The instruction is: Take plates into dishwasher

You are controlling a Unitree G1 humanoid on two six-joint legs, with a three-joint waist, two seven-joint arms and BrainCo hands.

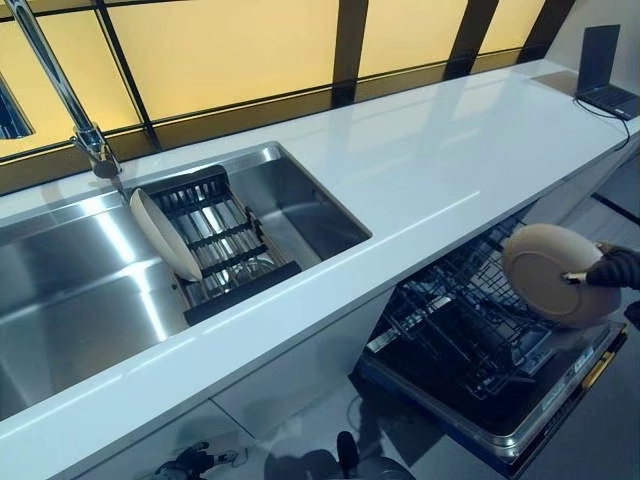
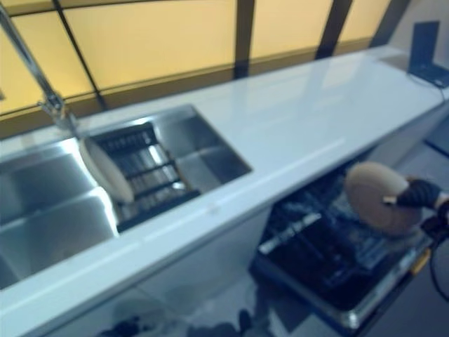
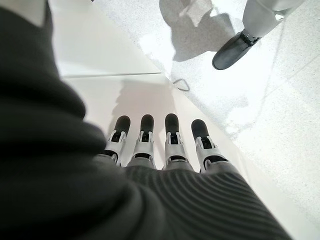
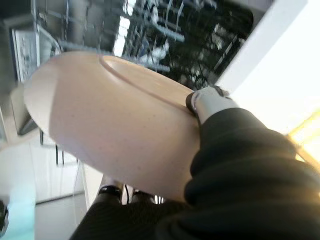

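My right hand (image 1: 612, 270) pinches a beige plate (image 1: 555, 273) by its rim, thumb (image 4: 207, 101) on one face and fingers behind. It holds the plate tilted above the pulled-out lower rack (image 1: 470, 325) of the open dishwasher (image 1: 500, 420). A second pale plate (image 1: 165, 235) stands on edge in the black drying rack (image 1: 225, 245) inside the steel sink (image 1: 70, 290). My left hand (image 3: 160, 145) hangs low beside the white cabinet front, fingers straight, holding nothing; it shows at the bottom edge of the head views.
A long white counter (image 1: 420, 170) runs over the dishwasher. A tall faucet (image 1: 60, 90) stands behind the sink. A laptop (image 1: 608, 70) sits at the counter's far right end. The open dishwasher door sticks out into the floor space.
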